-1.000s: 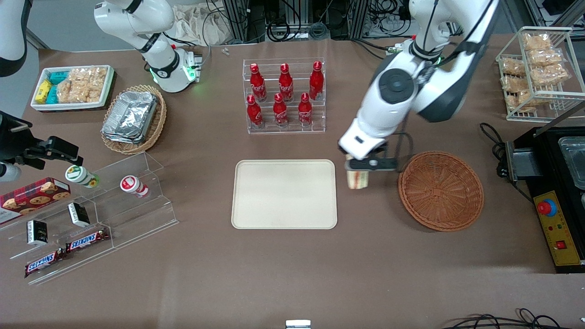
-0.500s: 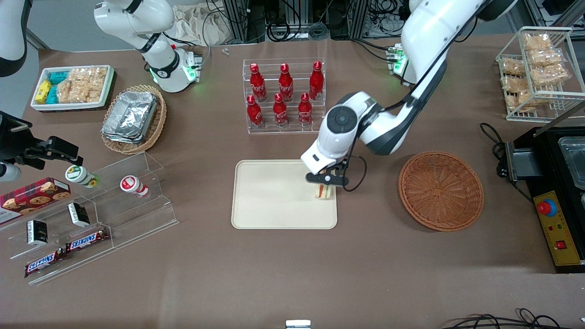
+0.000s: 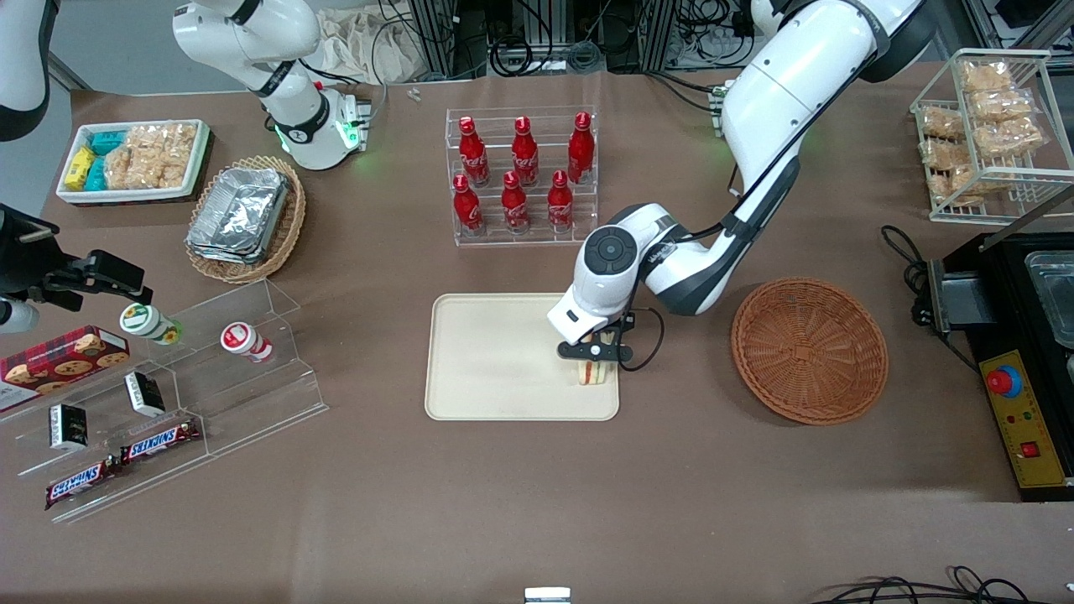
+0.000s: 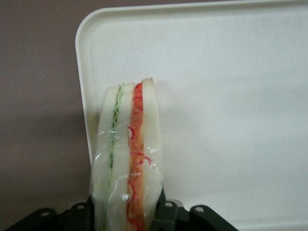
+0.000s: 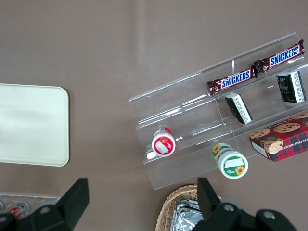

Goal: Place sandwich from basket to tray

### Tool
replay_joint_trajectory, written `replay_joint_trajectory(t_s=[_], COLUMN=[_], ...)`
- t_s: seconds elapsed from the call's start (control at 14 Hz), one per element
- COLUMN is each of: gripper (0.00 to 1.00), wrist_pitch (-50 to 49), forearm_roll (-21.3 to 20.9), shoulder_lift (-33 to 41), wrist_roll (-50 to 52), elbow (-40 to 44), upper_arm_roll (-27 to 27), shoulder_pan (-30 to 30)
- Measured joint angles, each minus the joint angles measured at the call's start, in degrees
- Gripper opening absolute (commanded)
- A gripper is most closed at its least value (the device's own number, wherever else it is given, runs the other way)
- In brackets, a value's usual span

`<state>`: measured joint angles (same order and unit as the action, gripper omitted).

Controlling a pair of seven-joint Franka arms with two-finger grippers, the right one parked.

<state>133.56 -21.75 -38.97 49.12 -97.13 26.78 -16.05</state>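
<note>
Gripper (image 3: 594, 356) is low over the tray (image 3: 495, 361), at the tray's edge nearest the basket (image 3: 809, 350), toward the corner closer to the front camera. Fingers are clamped on the sandwich (image 3: 593, 372), one on each bread face.

Wrist view: sandwich (image 4: 129, 159) stands on edge between the black fingers (image 4: 166, 211), in clear wrap, with a green layer and a red-orange layer between white bread slices. Its free end points at the tray (image 4: 231, 96) surface just inside the rim, by a rounded corner. Can't tell whether it touches the tray.

The basket sits on the table beside the tray, toward the working arm's end, apart from it, with nothing in it.

Relative to the tray: acrylic rack of red Coca-Cola bottles (image 3: 520, 172) is farther from the front camera. Toward the parked arm's end are a clear stepped display (image 3: 193, 377) with two small cups (image 3: 243, 340), Snickers bars (image 3: 159, 440) and a cookie box (image 3: 59, 359). The tan wicker basket with foil containers (image 3: 243, 218) is farther from the front camera than the display.
</note>
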Motion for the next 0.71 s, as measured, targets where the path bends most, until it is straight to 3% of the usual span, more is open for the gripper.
replay_joint_trajectory(t_s=[0.21,0.5,0.71], gripper=[1.00,1.00,1.00], wrist_pitch=[-2.51,-15.59,-23.39], forearm_roll=[-0.17,0.76,9.11], shoulder_lift=[1.14,5.05,10.19], wrist_roll=[9.26,10.19,-0.48], elbow=[3.38,12.46,15.45], upper_arm_roll=[0.02,-0.05,-0.02], shoulder_pan=[0.03,1.97,7.36])
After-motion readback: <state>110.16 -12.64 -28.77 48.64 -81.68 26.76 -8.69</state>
